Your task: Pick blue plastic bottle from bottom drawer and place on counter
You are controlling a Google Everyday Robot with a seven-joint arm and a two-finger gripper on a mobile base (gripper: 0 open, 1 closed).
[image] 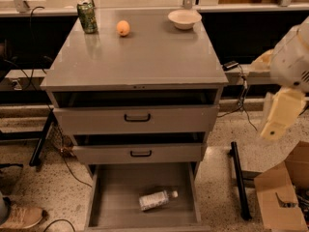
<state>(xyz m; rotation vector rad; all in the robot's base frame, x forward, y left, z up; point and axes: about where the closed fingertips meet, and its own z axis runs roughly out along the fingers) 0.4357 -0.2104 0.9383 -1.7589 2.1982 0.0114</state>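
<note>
The blue plastic bottle point(157, 199) lies on its side in the open bottom drawer point(113, 197), cap pointing right, right of the drawer's middle. The counter point(140, 57) is the glossy grey top of the cabinet. My gripper point(279, 115) hangs from the white arm at the right edge of the view. It is beside the cabinet above the height of the counter, well above and to the right of the bottle, and holds nothing that I can see.
A green patterned can point(87, 17), an orange fruit point(123, 28) and a white bowl point(184, 19) stand along the counter's back. The two upper drawers point(137, 117) are slightly ajar. A cardboard box point(282, 197) and a black bar point(240, 178) lie on the floor at the right.
</note>
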